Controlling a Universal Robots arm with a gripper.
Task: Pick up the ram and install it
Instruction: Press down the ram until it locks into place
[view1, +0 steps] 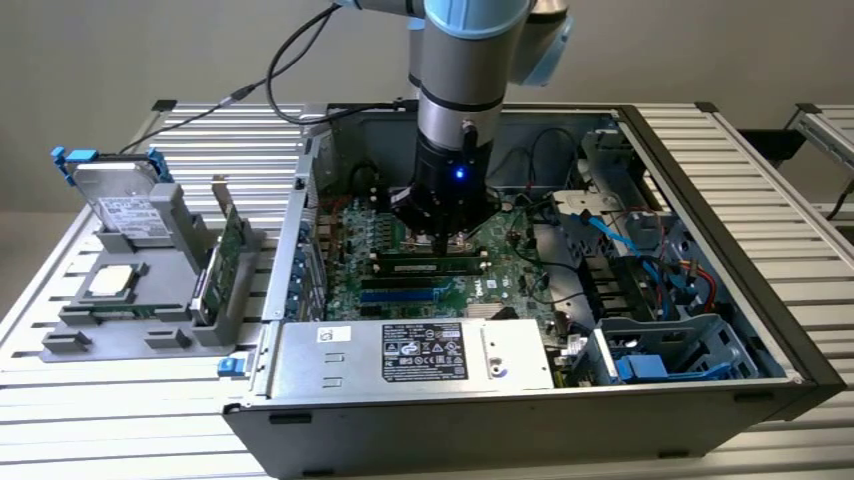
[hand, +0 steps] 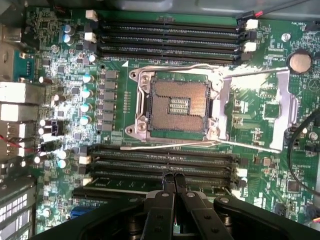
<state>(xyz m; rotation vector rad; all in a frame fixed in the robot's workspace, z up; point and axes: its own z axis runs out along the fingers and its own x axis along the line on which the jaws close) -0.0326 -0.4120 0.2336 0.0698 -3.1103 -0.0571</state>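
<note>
One ram (view1: 430, 266) is on view: a long, narrow green stick with dark chips, lying along a motherboard slot directly under the fingertips. Whether it is fully seated cannot be told.

One gripper (view1: 441, 243) stands upright above it, its two fingers (hand: 165, 200) pressed together with no gap and nothing between them. The tips come down at the ram's upper edge; actual contact cannot be confirmed.

The wrist view shows what the exterior view hides behind the arm:
- One bare CPU socket (hand: 179, 104), just beyond the fingertips.
- Two banks of black memory slots, one (hand: 165, 162) at the fingertips and one (hand: 167, 37) past the socket.
- One round coin cell (hand: 300, 61), far off to one side of the hand.

The exterior view gives the surroundings:
- One open computer case (view1: 694, 160) around the hand.
- One labelled power supply (view1: 420, 352) on the near side of the hand.
- One grey rack (view1: 147, 300) outside the case, well off to the exterior view's left of the hand. It carries one grey drive with blue tabs (view1: 114, 195) and one broader green card (view1: 230, 262) standing on edge.
</note>
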